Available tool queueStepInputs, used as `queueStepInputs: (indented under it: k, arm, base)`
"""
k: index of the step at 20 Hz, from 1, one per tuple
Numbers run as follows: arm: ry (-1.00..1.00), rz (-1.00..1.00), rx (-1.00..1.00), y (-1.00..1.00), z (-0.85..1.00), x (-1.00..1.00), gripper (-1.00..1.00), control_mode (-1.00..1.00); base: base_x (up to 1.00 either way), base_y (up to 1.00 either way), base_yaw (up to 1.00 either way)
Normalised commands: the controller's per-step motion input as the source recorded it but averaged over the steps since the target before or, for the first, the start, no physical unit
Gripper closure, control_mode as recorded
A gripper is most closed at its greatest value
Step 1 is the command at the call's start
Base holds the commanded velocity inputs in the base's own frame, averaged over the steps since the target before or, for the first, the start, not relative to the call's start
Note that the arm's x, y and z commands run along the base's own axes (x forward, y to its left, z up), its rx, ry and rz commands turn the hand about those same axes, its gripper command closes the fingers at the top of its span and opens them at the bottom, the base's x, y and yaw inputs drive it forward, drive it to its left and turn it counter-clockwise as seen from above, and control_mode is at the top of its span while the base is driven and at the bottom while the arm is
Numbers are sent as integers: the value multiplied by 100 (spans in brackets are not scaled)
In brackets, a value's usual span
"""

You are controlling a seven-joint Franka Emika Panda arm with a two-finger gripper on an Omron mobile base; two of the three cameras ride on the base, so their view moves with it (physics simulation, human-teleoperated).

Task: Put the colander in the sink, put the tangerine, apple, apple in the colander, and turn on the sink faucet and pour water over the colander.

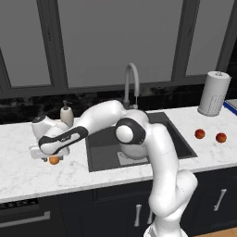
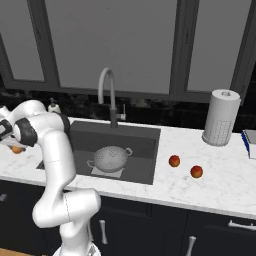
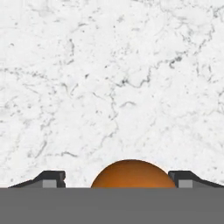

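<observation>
On the white marble counter (image 1: 28, 178) left of the large dark grey rectangular sink (image 2: 145, 145), the two-finger gripper (image 3: 117, 180) is lowered over the small round orange tangerine (image 1: 54, 160). Its jaws stand apart, one fingertip on each side of the fruit, with a gap showing on only one side. Inside the basin sits the grey perforated metal colander (image 2: 109, 159). Right of the sink, two small round red apples (image 2: 174, 161) lie near each other on the counter.
</observation>
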Motion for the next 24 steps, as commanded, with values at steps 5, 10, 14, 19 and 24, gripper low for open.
queueStepInputs:
  k: [5, 10, 14, 19, 24]
  arm:
    - [-14, -11, 0, -1, -10, -29, 100, -100]
    - [-41, -27, 2, -14, 49, -60, 100, -100]
    - [-54, -34, 2, -22, 100, -48, 100, -100]
    - [-51, -32, 1, -38, 100, -36, 100, -100]
    - [-42, -27, 9, -69, 100, -34, 100, -100]
  base:
    - [0, 0, 0]
    - [0, 0, 0]
    - [0, 0, 0]
    - [0, 0, 0]
    - [0, 0, 0]
